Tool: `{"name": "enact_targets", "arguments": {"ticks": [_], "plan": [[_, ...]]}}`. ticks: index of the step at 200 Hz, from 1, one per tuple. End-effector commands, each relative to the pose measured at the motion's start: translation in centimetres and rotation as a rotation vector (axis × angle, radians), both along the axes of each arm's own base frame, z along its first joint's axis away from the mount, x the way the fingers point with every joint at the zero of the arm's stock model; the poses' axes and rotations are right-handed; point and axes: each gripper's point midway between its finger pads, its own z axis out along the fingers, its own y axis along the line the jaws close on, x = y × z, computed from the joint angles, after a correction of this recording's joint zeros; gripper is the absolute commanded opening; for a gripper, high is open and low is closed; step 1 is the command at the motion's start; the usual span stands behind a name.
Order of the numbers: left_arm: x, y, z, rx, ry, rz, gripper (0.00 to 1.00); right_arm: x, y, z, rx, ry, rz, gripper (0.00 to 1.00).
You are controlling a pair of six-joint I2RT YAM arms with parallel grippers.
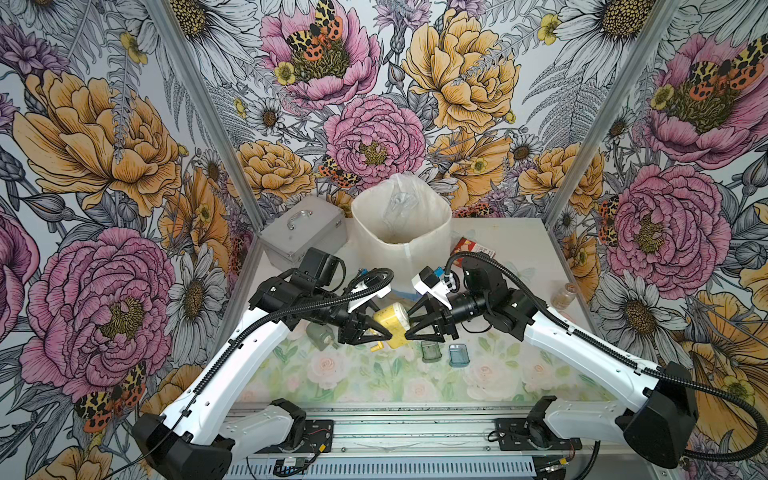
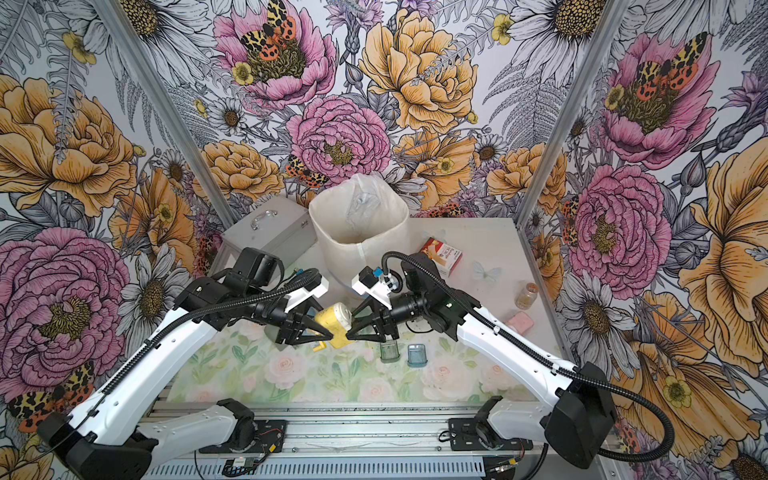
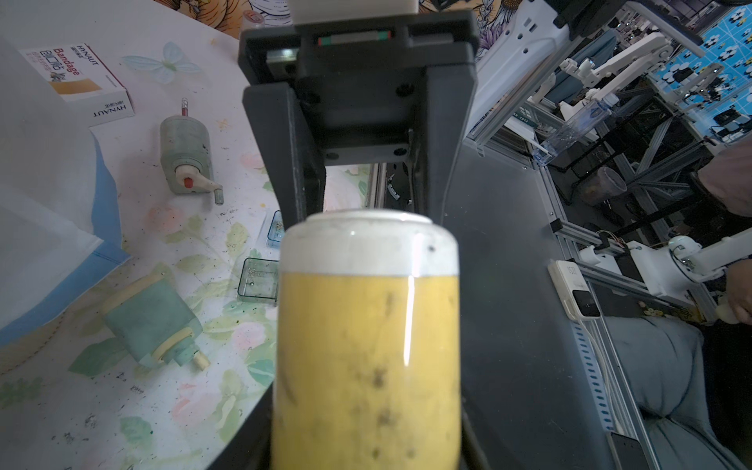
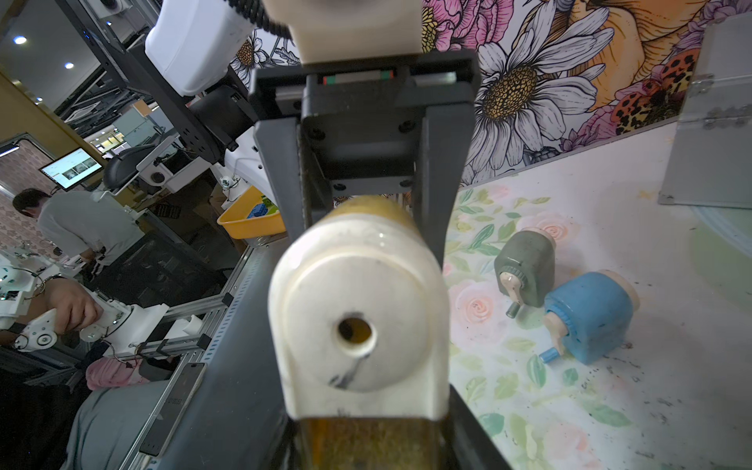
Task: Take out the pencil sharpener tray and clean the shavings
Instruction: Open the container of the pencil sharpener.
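Note:
A yellow pencil sharpener (image 1: 390, 320) (image 2: 334, 322) with a white front hangs above the floral mat, held between both arms. My left gripper (image 1: 384, 333) (image 3: 368, 464) is shut on its yellow body (image 3: 368, 346). In the right wrist view the white front face (image 4: 358, 305) with its pencil hole looks at the camera. Below it, my right gripper (image 1: 410, 334) (image 4: 368, 457) is shut on the amber tray (image 4: 368, 443), which sits in the sharpener with brownish shavings inside. Dark shavings (image 3: 122, 374) (image 4: 610, 368) also speckle the mat.
A white lined bin (image 1: 401, 232) stands behind the grippers, with a grey metal case (image 1: 303, 232) to its left. Two small clear trays (image 1: 431, 351) (image 1: 458, 355) lie on the mat in front. A green sharpener (image 1: 320, 334), a blue sharpener (image 4: 590, 317), a bandage box (image 2: 442, 253) and a jar (image 2: 525, 295) lie around.

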Motion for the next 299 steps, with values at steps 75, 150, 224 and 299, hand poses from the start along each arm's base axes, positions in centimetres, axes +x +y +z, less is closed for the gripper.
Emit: {"name": "enact_targets", "arguments": {"ticks": [75, 150, 224, 299], "plan": [[0.8, 2.7, -2.3, 0.167, -0.132, 0.076, 0.0, 2.0, -0.8, 1.4, 0.009, -0.009, -0.092, 0.37], [0.8, 3.4, -2.8, 0.194, -0.147, 0.093, 0.0, 2.5, -0.9, 1.1, -0.003, -0.009, -0.116, 0.37], [1.2, 3.6, -2.2, 0.19, -0.169, 0.112, 0.0, 3.2, -1.4, 0.9, -0.01, -0.013, -0.15, 0.36], [1.5, 3.8, -2.1, 0.189, -0.165, 0.125, 0.0, 4.1, -2.0, 1.2, -0.006, -0.024, -0.183, 0.36]]}}
